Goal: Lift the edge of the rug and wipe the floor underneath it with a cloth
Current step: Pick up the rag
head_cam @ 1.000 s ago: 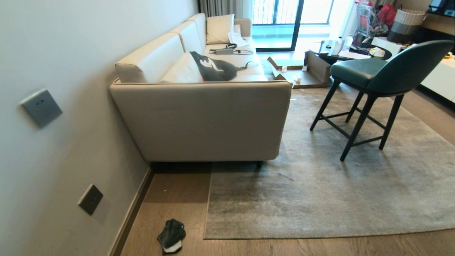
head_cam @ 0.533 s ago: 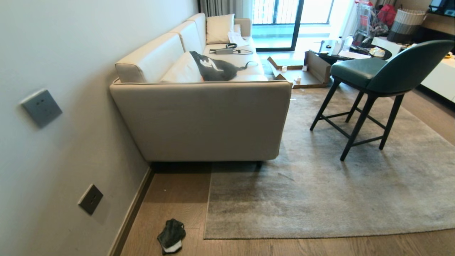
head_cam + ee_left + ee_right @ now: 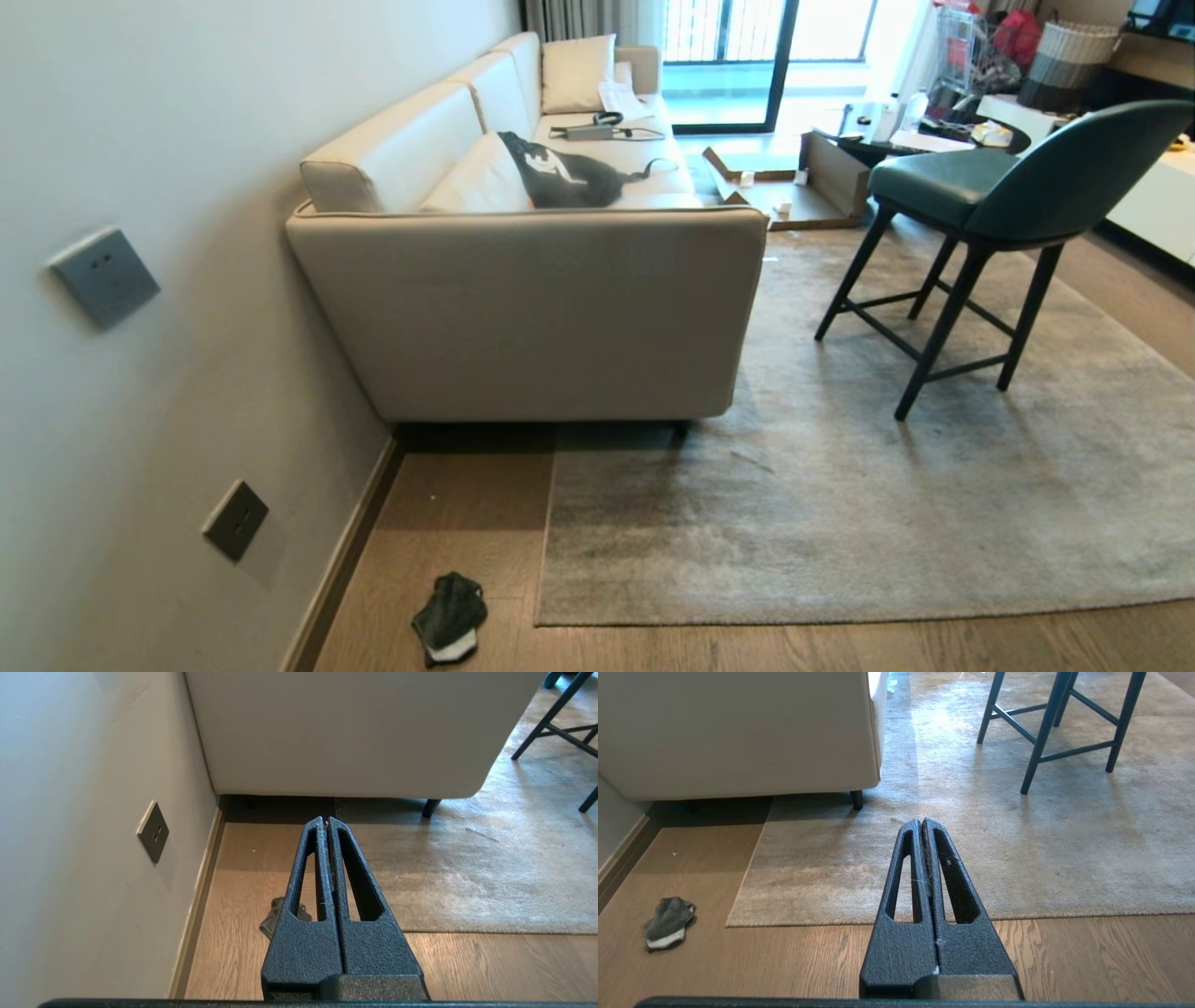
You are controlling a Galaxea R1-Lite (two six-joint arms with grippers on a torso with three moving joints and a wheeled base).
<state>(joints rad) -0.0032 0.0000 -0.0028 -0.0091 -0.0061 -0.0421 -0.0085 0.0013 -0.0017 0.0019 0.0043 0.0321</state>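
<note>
We held our left gripper and right gripper above the floor, each with its fingers pressed together on nothing. The cloth lay crumpled on the planks near the wall, just beside the rug edge, which lay flat.

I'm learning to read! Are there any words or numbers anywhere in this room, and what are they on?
No words or numbers here can be read.
Black bag on the sofa: a white print, too blurred to read.
Papers further along the sofa: too small to read.
Wall sockets: plain, no lettering visible.
Cloth, rug and chair: no text.
</note>
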